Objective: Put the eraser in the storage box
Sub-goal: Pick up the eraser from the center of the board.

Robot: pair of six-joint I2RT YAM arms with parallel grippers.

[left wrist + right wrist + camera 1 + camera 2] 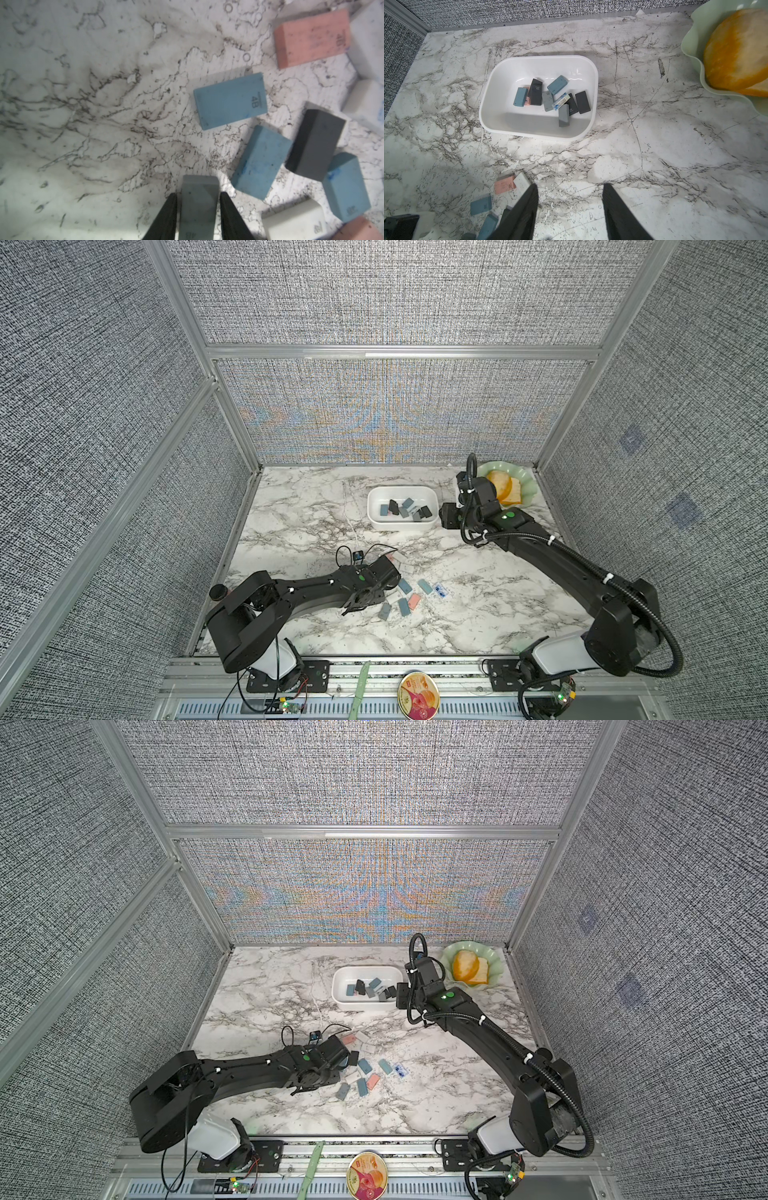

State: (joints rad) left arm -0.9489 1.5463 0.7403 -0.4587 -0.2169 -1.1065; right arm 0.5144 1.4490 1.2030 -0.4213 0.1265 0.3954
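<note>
My left gripper (198, 196) is low over the near-left of the marble-patterned tabletop (316, 510). It is closing on the two long sides of a grey rectangular rubber eraser (199, 185). Just right of it, loose erasers (229, 100) in blue, pink, white and dark grey lie scattered. Farther back, near centre, the white rounded-rectangular plastic storage box (500, 116) holds several erasers. My right gripper (569, 187) hovers just right of that box, jaws spread and empty. The pale green scalloped dish (691, 47) sits at the far right.
</note>
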